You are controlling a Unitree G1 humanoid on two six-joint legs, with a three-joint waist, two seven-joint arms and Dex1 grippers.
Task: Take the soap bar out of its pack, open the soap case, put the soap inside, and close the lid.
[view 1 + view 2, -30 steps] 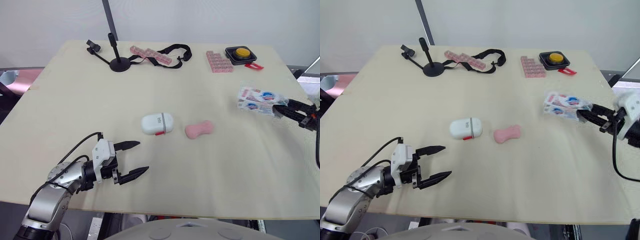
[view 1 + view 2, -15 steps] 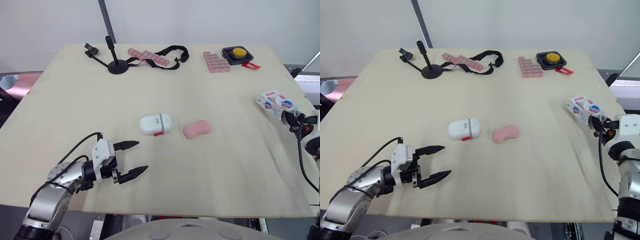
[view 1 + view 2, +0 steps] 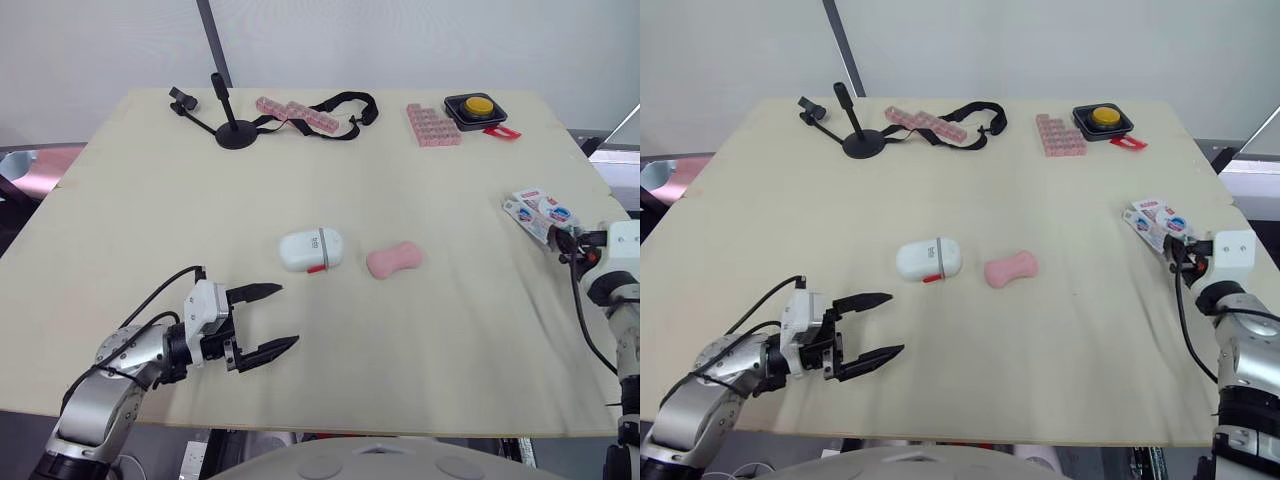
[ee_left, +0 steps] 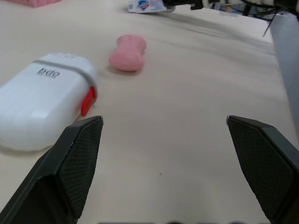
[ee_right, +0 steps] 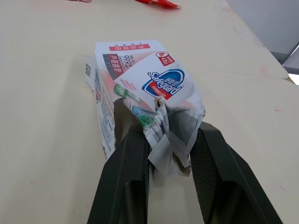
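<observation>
The pink soap bar (image 3: 394, 259) lies bare on the table's middle, just right of the white soap case (image 3: 313, 248), whose lid is closed with a red latch at the front. My left gripper (image 3: 266, 322) is open near the front left edge, pointing toward the case from a short way off, with nothing between its fingers. The case (image 4: 44, 98) and soap (image 4: 128, 52) lie ahead of it in the left wrist view. At the right edge my right gripper (image 3: 1181, 250) is shut on the torn, empty soap pack (image 5: 140, 88), which rests on the table (image 3: 450, 320).
Along the far edge stand a black mini tripod (image 3: 225, 118), a black strap with pink blocks (image 3: 320, 110), a pink block tray (image 3: 433, 124) and a yellow button in a black box (image 3: 481, 106). The table's right edge lies beside the pack.
My right gripper lowered the pack near the table's right edge, and the pack has come down onto the surface. The left gripper, case and soap kept their places.
</observation>
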